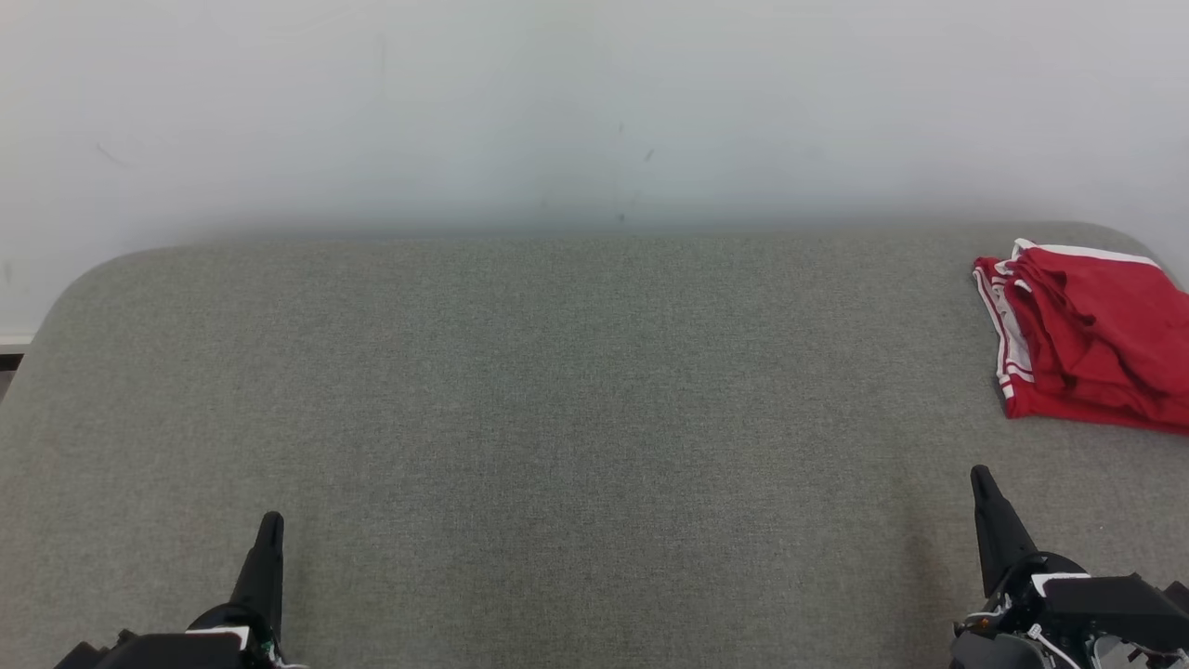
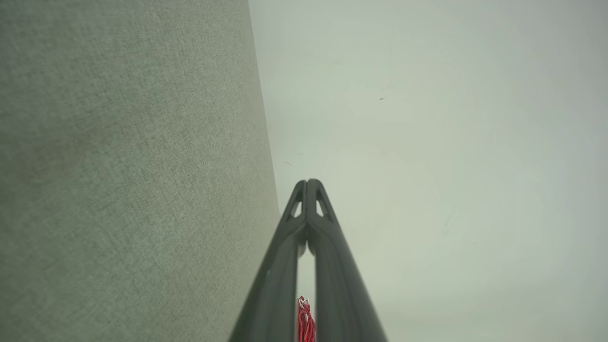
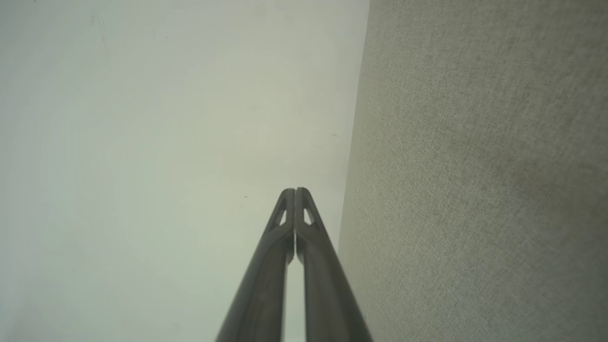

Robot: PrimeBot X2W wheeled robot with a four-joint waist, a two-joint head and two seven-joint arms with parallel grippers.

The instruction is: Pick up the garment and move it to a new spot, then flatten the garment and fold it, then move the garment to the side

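The garment (image 1: 1087, 339), red with white trim, lies folded in a stack at the far right of the grey table (image 1: 557, 390), partly cut by the head view's right edge. A sliver of the red garment (image 2: 305, 323) shows low between the left fingers in the left wrist view. My left gripper (image 1: 270, 525) rests at the lower left, shut and empty, its tips touching (image 2: 308, 183). Low on the right, my right gripper (image 1: 981, 478) is shut with nothing in it, its tips pressed together (image 3: 295, 191). It sits a short way in front of the garment, apart from it.
A pale wall (image 1: 594, 111) rises behind the table's far rounded edge. The grey fabric surface stretches wide between both grippers and to the left. Each wrist view shows the table surface (image 2: 128, 166) (image 3: 475, 166) beside the wall.
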